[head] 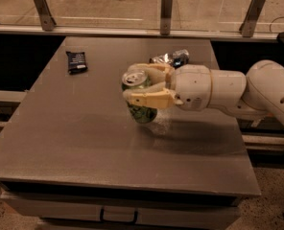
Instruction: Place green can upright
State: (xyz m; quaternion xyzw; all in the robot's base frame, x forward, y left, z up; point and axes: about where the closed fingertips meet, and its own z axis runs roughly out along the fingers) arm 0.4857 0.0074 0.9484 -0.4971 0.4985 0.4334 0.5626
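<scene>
I was working in what looked like a robot test area in a lab or office building, not a home. A plain grey table [84, 133] with a drawer handle [118, 217] at its near edge stood on speckled flooring [271, 210]. Along the far side ran a rail with metal posts [166, 6], and a bare hard floor lay beyond. The gripper [128, 84] hung over the table's middle, clasped round the green can [142, 111].
</scene>
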